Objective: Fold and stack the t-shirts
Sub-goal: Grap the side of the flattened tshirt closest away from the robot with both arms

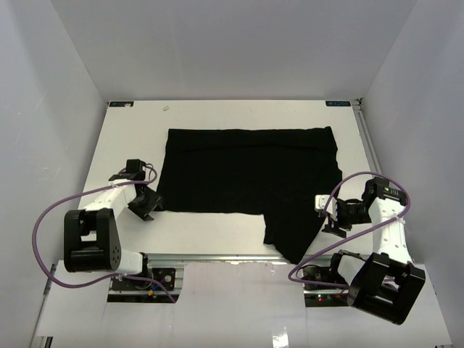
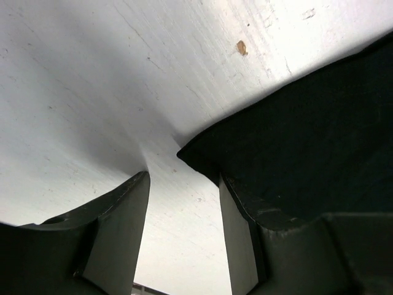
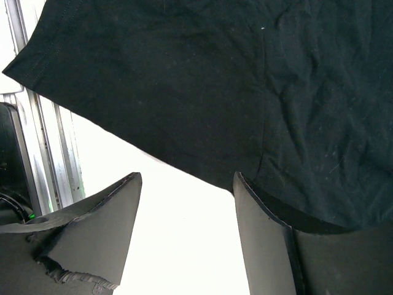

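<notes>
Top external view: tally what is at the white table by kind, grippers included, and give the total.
Plain black soft fabric t-shirt: 1
Black two-finger grippers: 2 (left gripper, right gripper)
Total: 3

- The left arm point(image 1: 101, 196) and right arm point(image 1: 391, 232) were white with black joints.
- A purple cable point(image 1: 38, 230) looped by each.
- The left gripper point(image 2: 183, 178) and right gripper point(image 3: 186, 175) had black fingers point(image 3: 98, 227).
</notes>
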